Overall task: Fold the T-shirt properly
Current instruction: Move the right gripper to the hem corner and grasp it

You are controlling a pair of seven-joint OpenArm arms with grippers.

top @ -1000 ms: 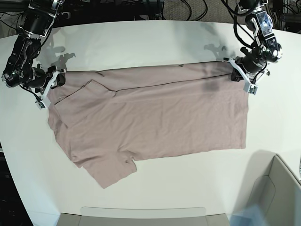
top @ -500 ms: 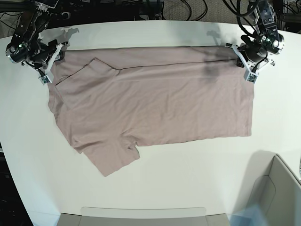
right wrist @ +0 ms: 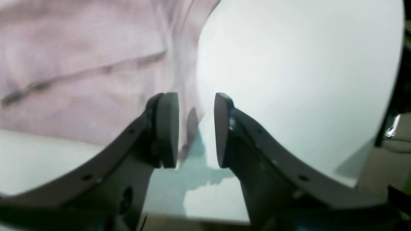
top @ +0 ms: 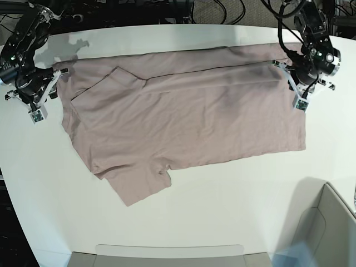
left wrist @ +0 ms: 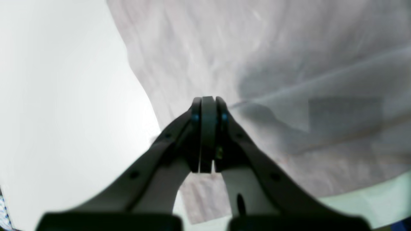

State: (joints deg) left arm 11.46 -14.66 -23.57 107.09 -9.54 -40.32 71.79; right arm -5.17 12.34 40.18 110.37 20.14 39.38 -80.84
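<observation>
Jaws spread on the right gripper (top: 46,94), just off the cloth edge. Plain dusty pink, wrinkled T-shirt (top: 183,117) lies flat across the white table (top: 222,217). Left gripper (top: 290,83) is pressed together; blur hides whether fabric is pinched.

T-shirt (left wrist: 263,64): fabric detail is blurring in both wrist views, its far parts running off the frame edges. Beside the T-shirt, the left gripper (left wrist: 208,106) is hiding whatever lies between its pressed-together jaws.
</observation>
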